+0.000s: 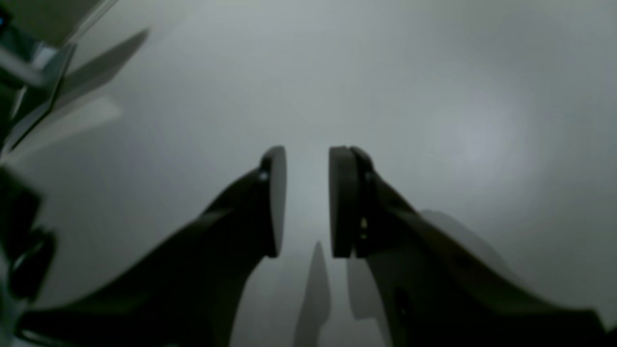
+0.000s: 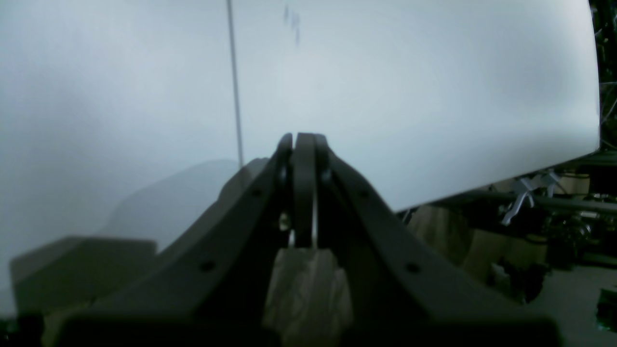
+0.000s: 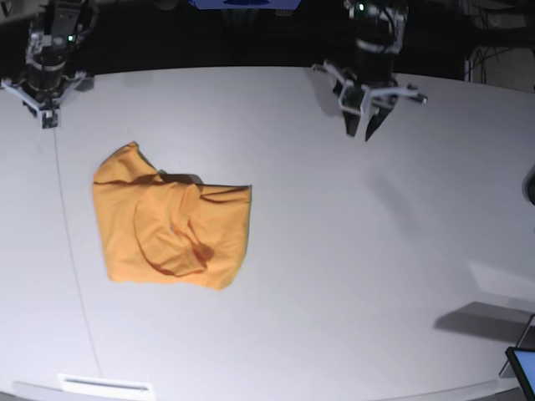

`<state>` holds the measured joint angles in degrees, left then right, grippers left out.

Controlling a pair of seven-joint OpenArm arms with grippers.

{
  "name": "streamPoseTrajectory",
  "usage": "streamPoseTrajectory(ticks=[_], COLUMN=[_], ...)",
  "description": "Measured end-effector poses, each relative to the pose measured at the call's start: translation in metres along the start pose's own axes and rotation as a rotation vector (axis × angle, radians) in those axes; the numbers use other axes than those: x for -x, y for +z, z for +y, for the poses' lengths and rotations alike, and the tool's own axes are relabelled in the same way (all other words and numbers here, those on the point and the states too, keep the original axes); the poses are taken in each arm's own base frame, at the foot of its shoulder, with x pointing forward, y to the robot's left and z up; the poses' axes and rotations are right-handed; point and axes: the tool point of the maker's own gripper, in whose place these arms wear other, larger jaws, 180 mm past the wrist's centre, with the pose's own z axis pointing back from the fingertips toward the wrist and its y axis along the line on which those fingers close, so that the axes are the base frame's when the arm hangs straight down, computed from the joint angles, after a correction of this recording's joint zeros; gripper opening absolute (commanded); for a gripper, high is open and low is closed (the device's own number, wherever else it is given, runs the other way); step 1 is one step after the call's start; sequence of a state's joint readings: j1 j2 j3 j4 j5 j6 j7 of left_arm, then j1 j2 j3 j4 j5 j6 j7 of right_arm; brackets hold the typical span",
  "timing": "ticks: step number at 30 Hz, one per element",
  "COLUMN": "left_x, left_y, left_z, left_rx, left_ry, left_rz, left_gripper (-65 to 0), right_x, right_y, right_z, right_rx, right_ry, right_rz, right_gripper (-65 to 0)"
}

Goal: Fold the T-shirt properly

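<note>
The orange-yellow T-shirt (image 3: 171,219) lies crumpled in a rough rectangle on the left half of the white table (image 3: 351,267), with a sleeve sticking up at its far left corner. Over the far right of the table hangs my left gripper (image 3: 366,130), well away from the shirt. The left wrist view shows this gripper (image 1: 308,153) open, a narrow gap between its pads and only bare table beneath. My right gripper (image 3: 47,119) sits at the far left corner, beyond the shirt. In the right wrist view the right gripper (image 2: 302,139) is shut on nothing. Neither wrist view shows the shirt.
A thin seam (image 3: 73,276) runs down the table's left side. A white label strip (image 3: 105,386) lies at the front edge. A screen corner (image 3: 524,366) pokes in at the bottom right. Past the table's edge (image 2: 482,190) there are stands and cables.
</note>
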<state>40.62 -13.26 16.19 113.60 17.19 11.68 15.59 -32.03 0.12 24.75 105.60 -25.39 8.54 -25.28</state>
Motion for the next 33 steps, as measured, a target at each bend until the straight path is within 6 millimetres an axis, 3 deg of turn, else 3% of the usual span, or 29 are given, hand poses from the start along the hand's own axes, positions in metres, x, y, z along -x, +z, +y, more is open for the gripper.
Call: streamPoseTrajectory(ticks=[3,7,10,14,20,24,27,30,33], left_x=[0.006,0.016,0.014,0.014,0.050,0.100,0.145,0.186,0.223], left_y=[0.013,0.031,0.049,0.070,0.095,0.117,0.137,0.157,0.161], left_z=[-0.004,-0.019,-0.056,-0.083,-0.114,-0.126,-0.135,-0.149,-0.162], left_rx=[-0.010,0.033,0.155,0.216,0.308,0.370,0.413,0.464,0.475], left_ry=[-0.028,-0.055,-0.034,-0.003,-0.011,-0.088,-0.161,-0.212,-0.210], left_rz=[0.008,0.039,0.039,0.057,0.265,0.397,0.497,0.601,0.708], left_gripper=[-50.9,-50.9,-50.9,-50.9,-50.9,-50.9,-50.9,-50.9,-50.9], right_x=[0.018,0.058,0.076,0.102,0.154,0.215,0.269,0.293,0.308], right_y=[0.008,0.026,0.035,0.051,0.069,0.080,0.099,0.104,0.106], right_z=[0.005,0.000,-0.002,0.001,0.012,0.042,0.087,0.143,0.193], right_rx=[-0.005,0.016,0.013,-0.011,-0.053,-0.138,-0.260,-0.439,-0.581], right_ry=[-0.027,-0.047,-0.021,0.015,0.042,0.052,0.082,0.134,0.177], right_rz=[0.043,0.149,0.185,0.245,0.413,0.572,0.727,0.741,0.727], right_gripper=[-64.7,-64.7,-64.7,-64.7,-64.7,-64.7,-64.7,-64.7,-64.7])
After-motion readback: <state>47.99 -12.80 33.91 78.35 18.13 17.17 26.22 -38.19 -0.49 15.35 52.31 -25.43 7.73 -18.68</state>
